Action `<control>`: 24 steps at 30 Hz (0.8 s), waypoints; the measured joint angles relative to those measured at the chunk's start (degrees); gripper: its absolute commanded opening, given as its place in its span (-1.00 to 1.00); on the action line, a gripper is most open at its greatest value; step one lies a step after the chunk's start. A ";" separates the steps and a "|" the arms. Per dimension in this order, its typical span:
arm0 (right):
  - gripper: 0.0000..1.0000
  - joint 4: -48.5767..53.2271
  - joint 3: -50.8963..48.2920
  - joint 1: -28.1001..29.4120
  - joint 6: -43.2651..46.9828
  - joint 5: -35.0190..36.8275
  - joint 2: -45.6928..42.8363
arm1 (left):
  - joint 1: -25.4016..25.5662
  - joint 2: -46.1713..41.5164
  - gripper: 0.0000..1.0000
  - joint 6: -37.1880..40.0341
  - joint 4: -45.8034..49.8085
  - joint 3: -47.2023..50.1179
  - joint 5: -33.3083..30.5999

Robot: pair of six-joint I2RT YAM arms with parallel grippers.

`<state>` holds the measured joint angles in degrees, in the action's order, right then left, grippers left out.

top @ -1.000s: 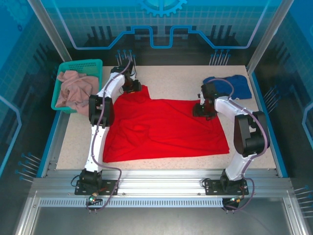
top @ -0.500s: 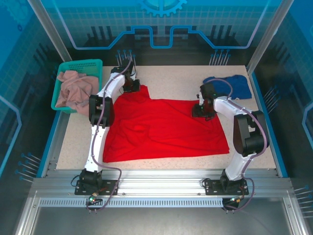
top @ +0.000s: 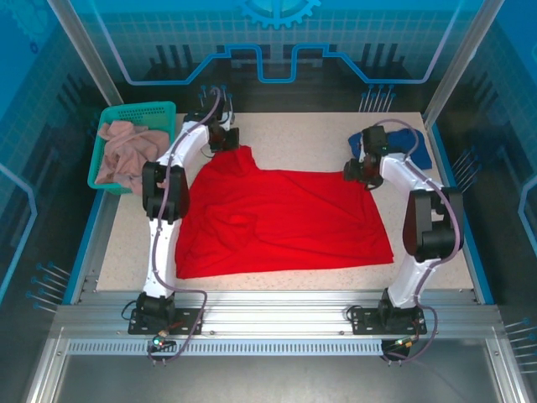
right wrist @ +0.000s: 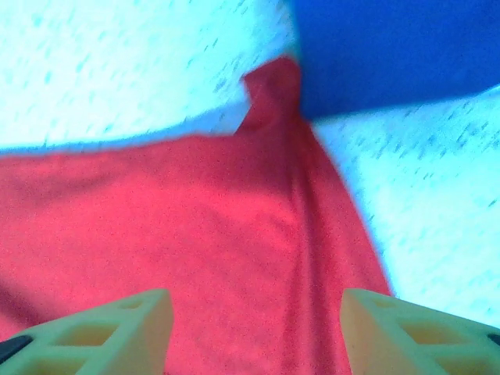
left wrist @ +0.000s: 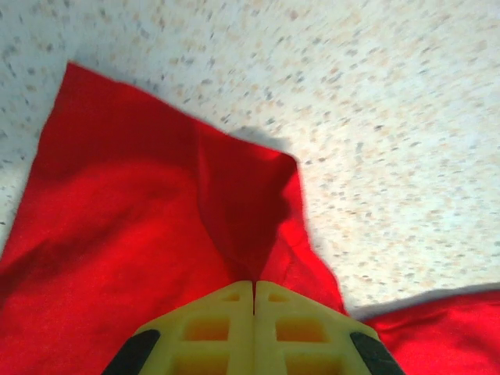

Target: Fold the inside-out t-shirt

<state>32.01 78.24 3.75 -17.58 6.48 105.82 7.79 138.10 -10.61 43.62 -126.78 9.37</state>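
Between closed left fingers [left wrist: 205,332], t-shirt [left wrist: 117,234] fold

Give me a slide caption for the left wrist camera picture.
Left gripper shut on a raised fold of the red t-shirt over the speckled table.

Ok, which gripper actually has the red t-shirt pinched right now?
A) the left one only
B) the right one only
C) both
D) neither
A. In the left wrist view, the left gripper has its fingers pressed together with a fold of the red t-shirt running up between them. In the right wrist view, the right gripper has its fingers spread wide over the cloth, with nothing between them.
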 measured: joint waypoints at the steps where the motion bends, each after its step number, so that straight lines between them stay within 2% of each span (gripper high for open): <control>1: 0.22 0.02 1.36 -0.13 0.00 0.52 1.46 | 0.00 -0.66 -1.00 0.00 -0.50 0.11 0.17; 11: 0.06 2.93 12.50 0.22 0.02 1.92 14.05 | 0.00 -1.86 -1.00 0.02 -2.19 0.59 1.03; 22: -0.14 8.11 23.74 0.81 -0.22 2.58 21.62 | 0.00 -1.86 -1.00 0.02 -2.23 0.63 1.03; 24: -0.24 9.31 24.85 0.81 -0.42 2.58 22.64 | 0.00 -1.86 -1.00 0.02 -2.25 0.63 1.03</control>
<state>41.32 103.09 4.56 -18.00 9.06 128.46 7.79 136.25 -10.59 41.36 -126.15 10.39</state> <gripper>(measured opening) 0.421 0.054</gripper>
